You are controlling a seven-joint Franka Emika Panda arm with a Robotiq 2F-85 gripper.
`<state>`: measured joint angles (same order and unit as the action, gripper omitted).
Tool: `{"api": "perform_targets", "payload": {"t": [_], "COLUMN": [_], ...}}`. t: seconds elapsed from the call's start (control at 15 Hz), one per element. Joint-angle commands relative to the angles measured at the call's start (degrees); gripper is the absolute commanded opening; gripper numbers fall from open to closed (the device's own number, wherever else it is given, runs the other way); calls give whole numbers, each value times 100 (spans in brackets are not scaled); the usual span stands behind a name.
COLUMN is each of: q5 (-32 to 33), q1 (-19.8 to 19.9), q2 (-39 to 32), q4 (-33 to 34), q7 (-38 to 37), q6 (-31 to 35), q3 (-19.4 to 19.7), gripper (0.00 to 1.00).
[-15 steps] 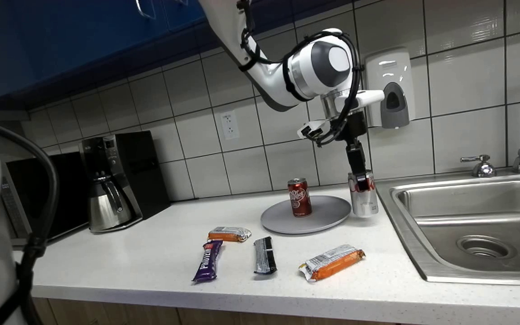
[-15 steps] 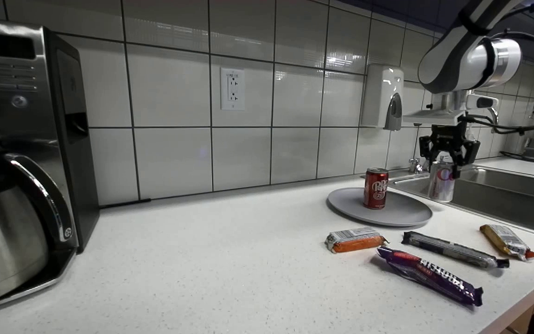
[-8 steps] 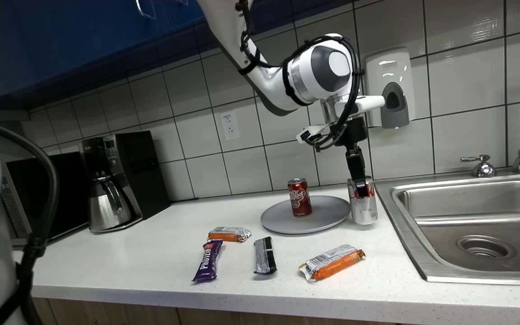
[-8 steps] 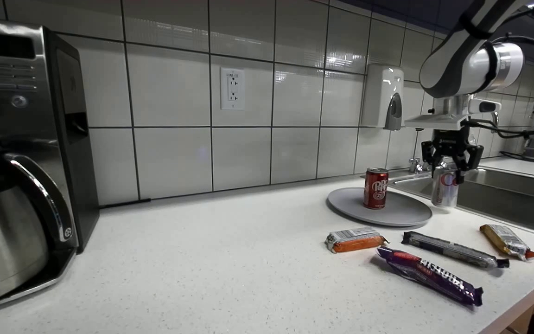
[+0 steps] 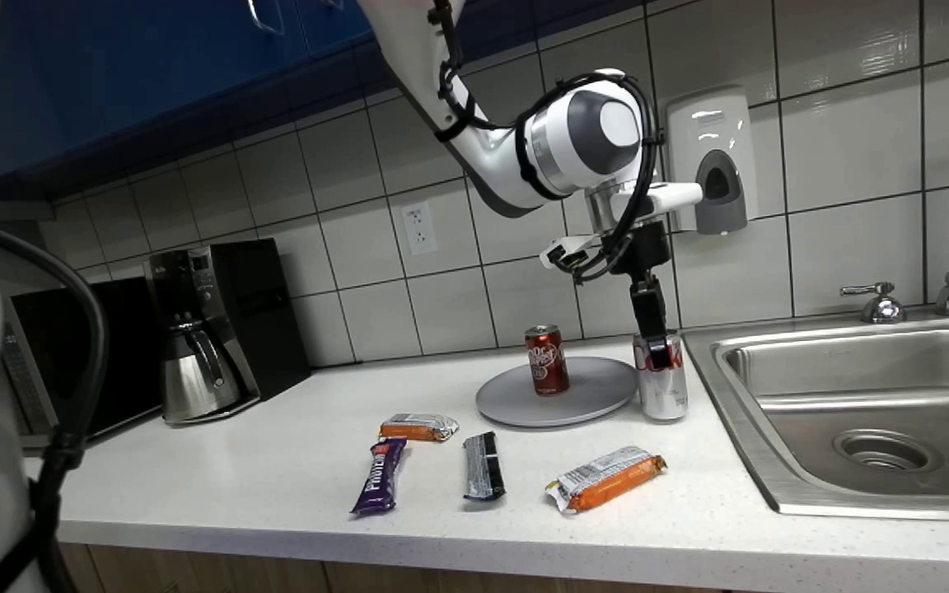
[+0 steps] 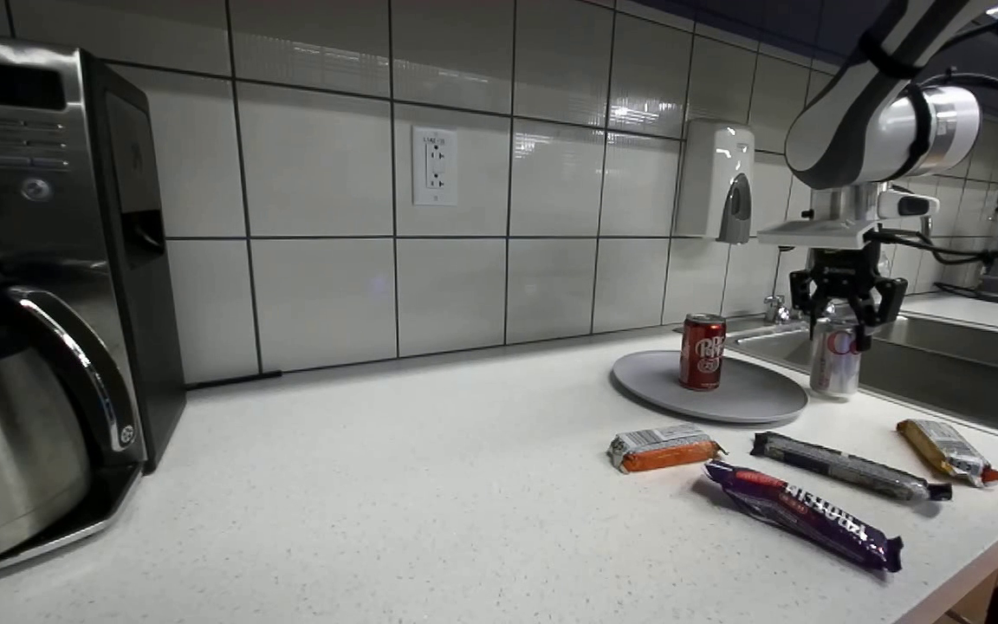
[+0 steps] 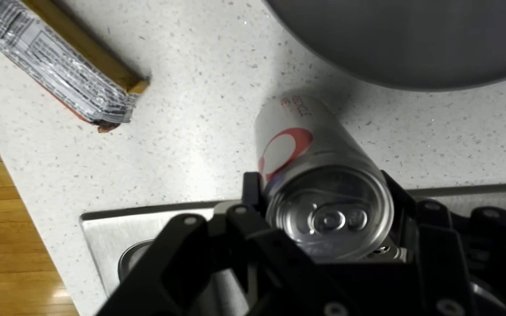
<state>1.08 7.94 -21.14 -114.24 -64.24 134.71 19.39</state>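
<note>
A silver can with red lettering (image 5: pixel 662 399) stands upright between the grey plate (image 5: pixel 516 409) and the sink. It also shows in an exterior view (image 6: pixel 834 374) and in the wrist view (image 7: pixel 299 125). My gripper (image 5: pixel 657 352) points down from above with its fingers on either side of the can's upper part. In the wrist view the gripper (image 7: pixel 321 193) is shut on the can, whose lid and tab face the camera. The can's base is at or just above the counter; I cannot tell which. A red Dr Pepper can (image 6: pixel 703 352) stands on the plate.
A steel sink (image 5: pixel 738 436) lies right beside the silver can. An orange bar (image 5: pixel 610 482), a black bar (image 5: pixel 483 467), a purple bar (image 5: pixel 381 476) and another orange bar (image 5: pixel 417 427) lie before the plate. A coffee maker (image 5: pixel 227 313) and soap dispenser (image 5: pixel 709 148) are further off.
My gripper has moved down with the silver can in it, bringing the can's base lower toward the counter. The plate, red can and bars have not moved.
</note>
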Motion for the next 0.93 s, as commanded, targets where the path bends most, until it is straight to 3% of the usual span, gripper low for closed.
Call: {"api": "perform_targets", "payload": {"t": [0.0, 0.33, 0.4, 0.6, 0.87], "q5": [28, 38, 52, 97, 140], "q1": [45, 39, 29, 7, -9], "q2": [81, 88, 99, 224, 402], "q4": [-95, -149, -141, -177, -184], "q7": [-93, -80, -109, -74, -64], "q6": [89, 148, 102, 99, 56], "q3": [-17, -14, -4, 0, -5], "gripper": [39, 39, 89, 100, 100]}}
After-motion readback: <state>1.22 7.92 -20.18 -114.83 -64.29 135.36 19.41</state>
